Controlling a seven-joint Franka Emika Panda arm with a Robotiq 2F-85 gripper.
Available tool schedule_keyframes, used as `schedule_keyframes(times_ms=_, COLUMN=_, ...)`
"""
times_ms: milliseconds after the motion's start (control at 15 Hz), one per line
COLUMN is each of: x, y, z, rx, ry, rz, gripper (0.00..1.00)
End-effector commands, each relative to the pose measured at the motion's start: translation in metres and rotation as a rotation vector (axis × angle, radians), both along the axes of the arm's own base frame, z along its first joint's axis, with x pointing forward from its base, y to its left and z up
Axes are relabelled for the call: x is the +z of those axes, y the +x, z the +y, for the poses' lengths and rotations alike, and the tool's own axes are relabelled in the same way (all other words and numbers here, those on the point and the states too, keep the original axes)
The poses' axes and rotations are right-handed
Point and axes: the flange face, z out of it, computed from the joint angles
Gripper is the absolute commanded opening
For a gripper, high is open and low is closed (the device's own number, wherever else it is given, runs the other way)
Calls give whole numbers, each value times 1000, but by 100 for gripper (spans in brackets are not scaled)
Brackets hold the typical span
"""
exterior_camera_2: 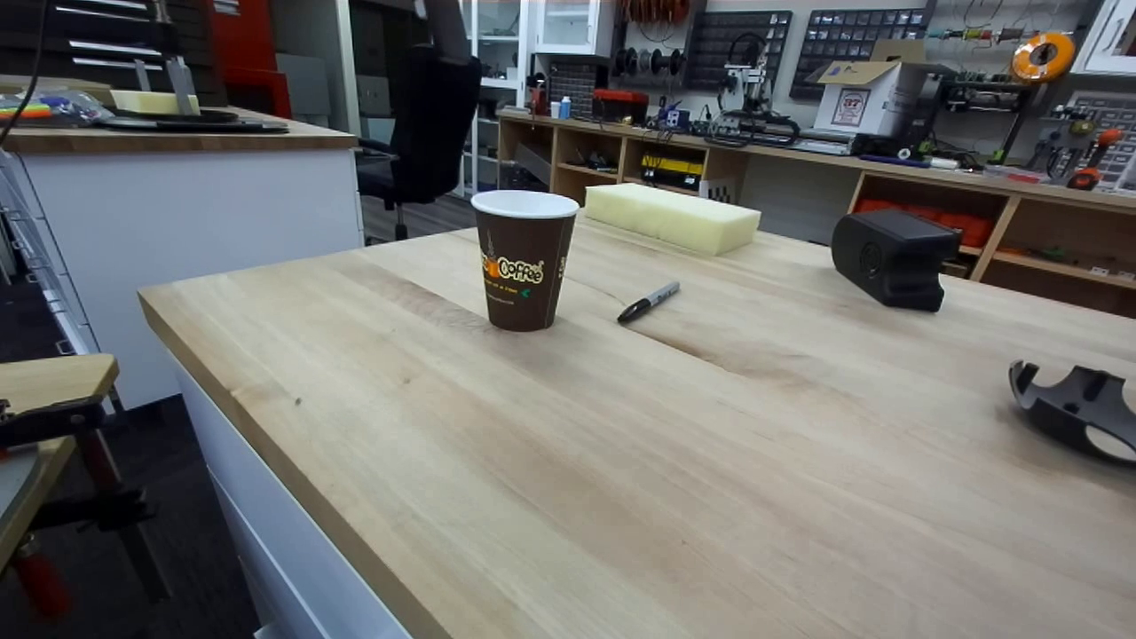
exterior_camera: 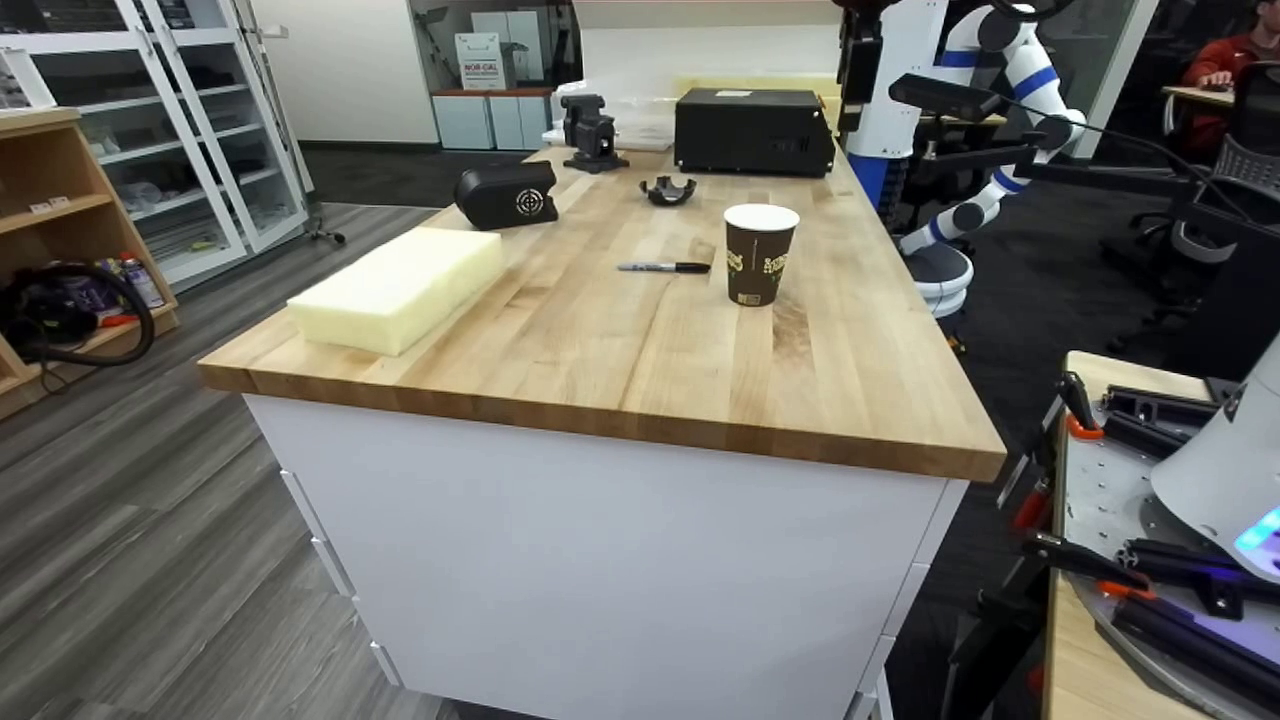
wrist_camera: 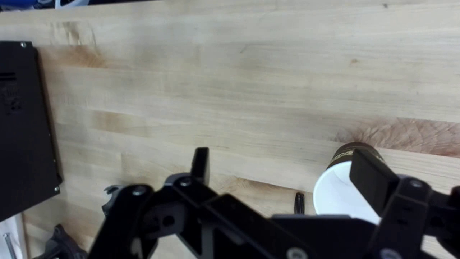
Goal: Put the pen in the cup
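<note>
The pen (exterior_camera: 663,267) is a thin marker with a black cap and a grey barrel. It lies flat on the wooden table beside the cup (exterior_camera: 757,260), apart from it. The cup is dark brown with a white rim and stands upright. In an exterior view the pen (exterior_camera_2: 649,302) and the cup (exterior_camera_2: 524,275) also show. In the wrist view my gripper (wrist_camera: 285,169) is wide open with nothing between its fingers. One finger overlaps the cup (wrist_camera: 345,190) in that view. Only the dark end of the pen (wrist_camera: 299,203) shows there; the gripper body hides the rest.
A pale yellow foam block (exterior_camera: 400,285) lies on the table (exterior_camera: 560,370) near its edge. A black boxy device (exterior_camera: 507,195), a black curved part (exterior_camera: 668,190), a black stand (exterior_camera: 592,135) and a large black box (exterior_camera: 755,130) stand farther along the table.
</note>
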Motion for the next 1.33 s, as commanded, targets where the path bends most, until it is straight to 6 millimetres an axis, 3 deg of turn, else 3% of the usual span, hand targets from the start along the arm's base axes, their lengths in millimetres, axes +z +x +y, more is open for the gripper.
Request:
schedule_keyframes(times_ms=0, x=-5, y=43, z=-14, rx=87, ry=23, rz=-10, gripper=100)
schedule_keyframes(times_ms=467, x=-26, y=91, z=-12, rx=119, ry=110, rz=-32, gripper=100)
schedule_keyframes(times_ms=1000, x=-37, y=113, z=-8, rx=175, ry=231, rz=-50, gripper=100)
schedule_keyframes(times_ms=1267, x=-56, y=125, z=-4, rx=238, ry=220, rz=-28, gripper=100)
